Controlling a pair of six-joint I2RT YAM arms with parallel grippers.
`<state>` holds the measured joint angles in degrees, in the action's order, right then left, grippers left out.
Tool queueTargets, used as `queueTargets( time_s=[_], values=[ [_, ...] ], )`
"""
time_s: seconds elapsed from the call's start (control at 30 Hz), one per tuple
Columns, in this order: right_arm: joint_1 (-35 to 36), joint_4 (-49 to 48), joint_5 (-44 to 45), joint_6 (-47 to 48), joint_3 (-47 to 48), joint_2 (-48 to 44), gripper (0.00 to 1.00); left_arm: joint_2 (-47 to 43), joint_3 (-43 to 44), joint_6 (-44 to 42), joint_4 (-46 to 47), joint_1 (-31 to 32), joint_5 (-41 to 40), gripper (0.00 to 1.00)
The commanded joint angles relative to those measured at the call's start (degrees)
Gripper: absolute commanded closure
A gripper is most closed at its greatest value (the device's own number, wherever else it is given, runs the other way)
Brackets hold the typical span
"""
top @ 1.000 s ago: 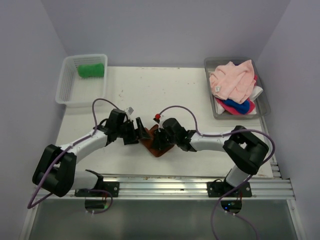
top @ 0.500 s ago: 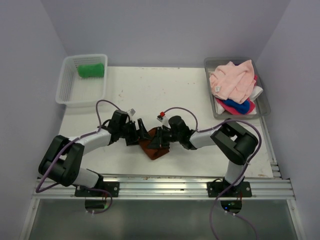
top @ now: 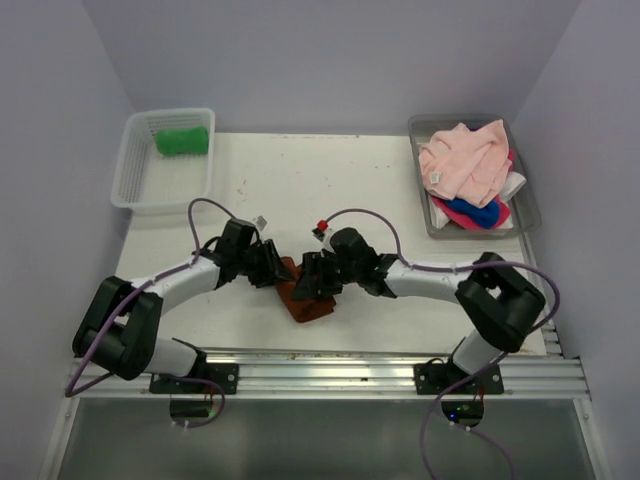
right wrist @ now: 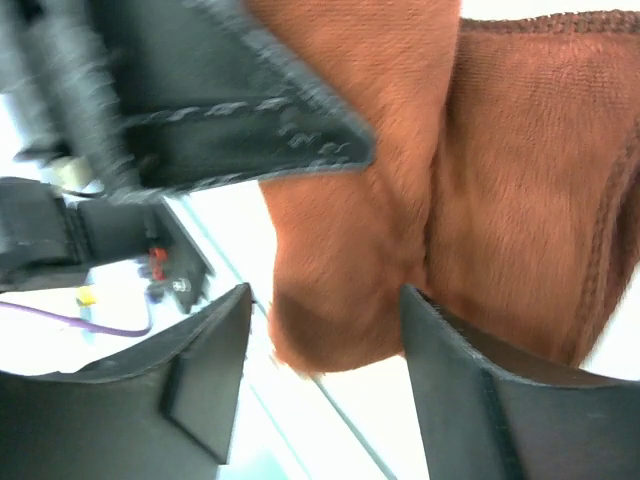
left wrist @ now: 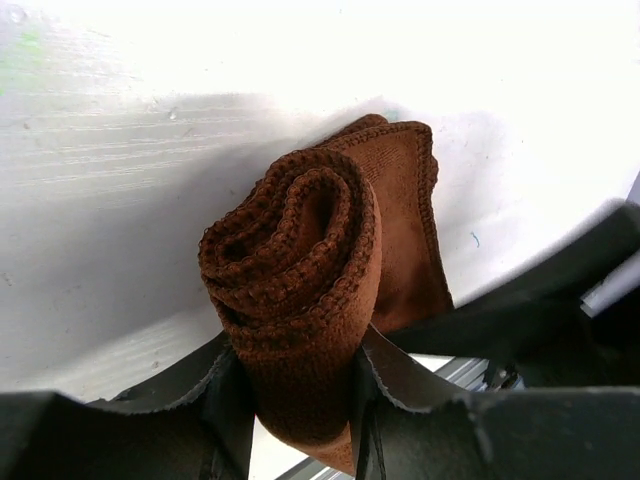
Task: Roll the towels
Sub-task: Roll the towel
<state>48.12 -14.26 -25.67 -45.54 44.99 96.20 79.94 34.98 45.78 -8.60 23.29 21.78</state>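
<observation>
A rust brown towel (top: 305,300) lies partly rolled near the table's front edge, between my two grippers. In the left wrist view the rolled end (left wrist: 290,260) faces the camera, its spiral showing, and a flat tail (left wrist: 405,230) trails behind it. My left gripper (left wrist: 295,375) is shut on this roll, both jaws pressing its sides. My right gripper (right wrist: 325,310) stands open around the other end of the brown towel (right wrist: 500,180), with a gap at its left finger. In the top view the left gripper (top: 278,272) and right gripper (top: 308,285) almost meet.
A white mesh basket (top: 135,170) at the back left holds a rolled green towel (top: 182,140). A grey tray (top: 527,200) at the back right holds a pink towel (top: 465,160) over blue (top: 478,212) and white (top: 515,185) ones. A metal rail (top: 350,365) runs along the near edge.
My left gripper has closed onto the brown roll. My right gripper has let go and opened. The towel has shifted slightly left and toward the near edge.
</observation>
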Motion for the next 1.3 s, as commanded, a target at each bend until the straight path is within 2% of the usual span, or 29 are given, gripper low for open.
queueTargets(
  time_s=[0.0,0.13,0.17,0.3,0.5,0.73,0.93,1.03,1.07,1.23,1.27],
  values=[
    [5.0,20.4,17.8,10.5,6.9,-8.8,0.34,-2.4,2.5,0.4,-3.3,-0.3,-3.1,0.65],
    [13.6,32.0,35.1,14.9,13.3,-10.2,0.33,-2.7,2.8,1.3,-4.8,-0.3,-3.9,0.69],
    [15.2,33.4,42.4,15.4,14.5,-9.8,0.33,-2.7,2.8,1.4,-4.9,-0.3,-4.1,0.69],
    [23.8,40.6,59.0,18.2,22.3,-5.0,0.34,-2.5,2.9,2.0,-5.4,-0.3,-4.1,0.69],
    [33.2,45.5,73.7,24.2,32.0,6.4,0.37,-2.3,3.2,2.7,-6.0,-0.3,-4.4,0.69],
    [37.3,46.0,82.3,30.2,38.3,17.5,0.36,-2.8,3.4,2.9,-6.4,-0.3,-4.5,0.69],
    [37.3,49.5,86.9,28.1,42.0,26.3,0.39,-2.9,3.6,2.9,-6.7,-0.3,-4.4,0.69],
    [36.9,51.2,88.5,26.0,42.9,28.4,0.47,-2.9,3.5,2.8,-6.5,-0.3,-4.3,0.69],
    [36.7,51.4,88.9,25.3,42.9,28.6,0.54,-2.9,3.4,2.7,-6.3,-0.3,-4.1,0.69],
    [35.2,52.3,88.5,22.0,41.9,27.1,0.71,-3.2,3.5,2.5,-6.4,-0.3,-3.6,0.66],
    [34.9,52.0,88.2,21.8,41.0,26.3,0.78,-3.4,3.5,2.4,-6.3,-0.3,-3.6,0.65]
  ],
)
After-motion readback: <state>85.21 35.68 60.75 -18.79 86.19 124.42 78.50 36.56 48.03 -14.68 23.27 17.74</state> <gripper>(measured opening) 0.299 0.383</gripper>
